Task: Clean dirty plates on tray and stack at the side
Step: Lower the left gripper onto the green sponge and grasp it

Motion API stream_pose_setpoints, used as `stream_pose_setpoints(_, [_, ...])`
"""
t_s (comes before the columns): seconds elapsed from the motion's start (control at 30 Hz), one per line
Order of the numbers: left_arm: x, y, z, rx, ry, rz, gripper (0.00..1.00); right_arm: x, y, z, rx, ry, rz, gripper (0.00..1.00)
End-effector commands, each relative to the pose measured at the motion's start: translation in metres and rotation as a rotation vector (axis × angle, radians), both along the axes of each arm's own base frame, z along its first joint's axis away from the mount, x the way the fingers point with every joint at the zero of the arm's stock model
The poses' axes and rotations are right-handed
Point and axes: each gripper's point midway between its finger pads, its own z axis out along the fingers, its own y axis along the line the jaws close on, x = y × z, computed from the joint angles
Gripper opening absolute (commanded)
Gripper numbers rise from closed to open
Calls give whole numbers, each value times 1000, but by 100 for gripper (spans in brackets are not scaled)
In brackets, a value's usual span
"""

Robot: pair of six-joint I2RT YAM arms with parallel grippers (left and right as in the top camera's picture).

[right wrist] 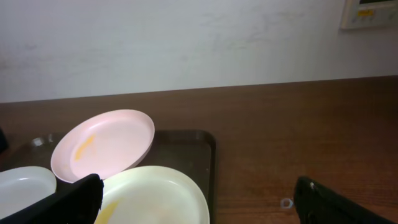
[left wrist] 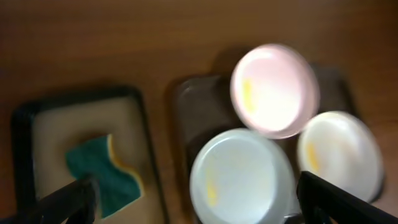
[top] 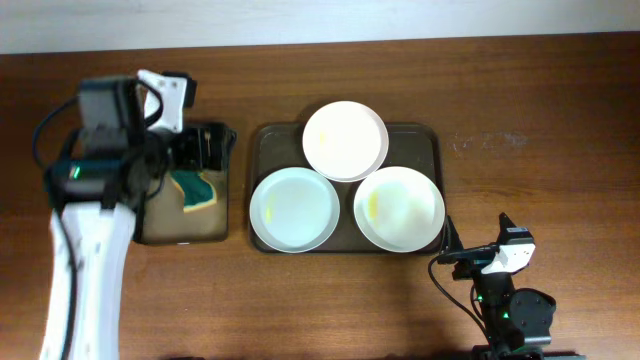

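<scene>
The long white left arm reaches from the near edge up the tabletop's left side. Its black left gripper has its fingers spread wide. The short black right arm sits folded by the near edge. Its black right gripper is spread wide too.

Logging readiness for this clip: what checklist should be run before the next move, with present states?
1. Top plate, left plate, right plate on tray: ok.
2. Plates clean: not ok, yellow smears show.
3. Sponge lying in small black tray: ok.
4. Left gripper above small black tray, jaws open, empty: ok.
5. Right gripper jaws open, empty: ok.
</scene>
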Motion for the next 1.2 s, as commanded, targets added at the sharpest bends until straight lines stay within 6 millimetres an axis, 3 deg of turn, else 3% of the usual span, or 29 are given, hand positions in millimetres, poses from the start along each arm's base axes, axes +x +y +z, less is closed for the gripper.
stream_pose_setpoints(0.0, [17, 31, -45, 120, 130, 139, 99, 0, 0, -2, 1, 1, 3, 98])
stream_pose_setpoints(0.1, [24, 66, -75, 116, 233, 378, 99, 0, 0, -2, 1, 1, 3, 98])
stream_pose_setpoints(0.3, [28, 101, -128, 98, 381, 514, 99, 0, 0, -2, 1, 1, 3, 98])
stream_pose_setpoints(0.43, [27, 95, -167, 80, 491, 490, 99, 0, 0, -2, 1, 1, 3, 98])
stream_pose_setpoints(0.6, [29, 83, -199, 28, 572, 455, 99, 0, 0, -2, 1, 1, 3, 98])
stream_pose_setpoints(0.93, [23, 92, -236, 86, 649, 474, 98, 0, 0, -2, 1, 1, 3, 98])
stream_pose_setpoints(1.03, [18, 91, -248, 91, 690, 471, 89, 0, 0, -2, 1, 1, 3, 98])
stream_pose_setpoints(1.07, [16, 91, -251, 92, 699, 470, 78, 0, 0, -2, 1, 1, 3, 98])
stream_pose_setpoints(1.17, [15, 91, -253, 93, 707, 470, 58, 0, 0, -2, 1, 1, 3, 98])
